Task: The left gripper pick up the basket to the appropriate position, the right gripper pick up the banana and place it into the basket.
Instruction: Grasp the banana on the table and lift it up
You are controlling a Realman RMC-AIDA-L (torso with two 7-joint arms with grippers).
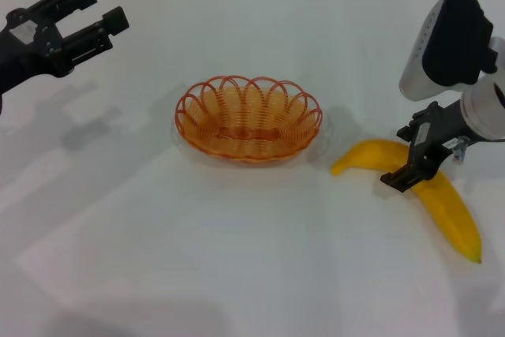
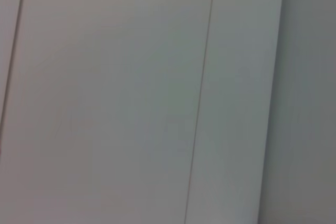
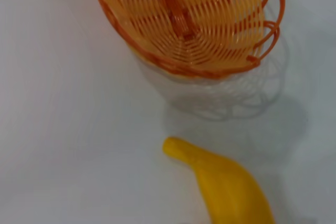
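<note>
The orange wire basket (image 1: pixel 248 118) is seen resting on the white table (image 1: pixel 158 258) at centre, empty. The banana (image 1: pixel 430 195) lies flat on the table at about four o'clock from the basket, near but apart from it. The right tool (image 1: pixel 414 165) is positioned over the banana's middle, low upon it; its fingers are spread. The left tool (image 1: pixel 91 15) is held spread at ten o'clock, well apart from the basket. A firm grasp is best taken across the banana's thick middle, so that tilting during the lift is avoided.
</note>
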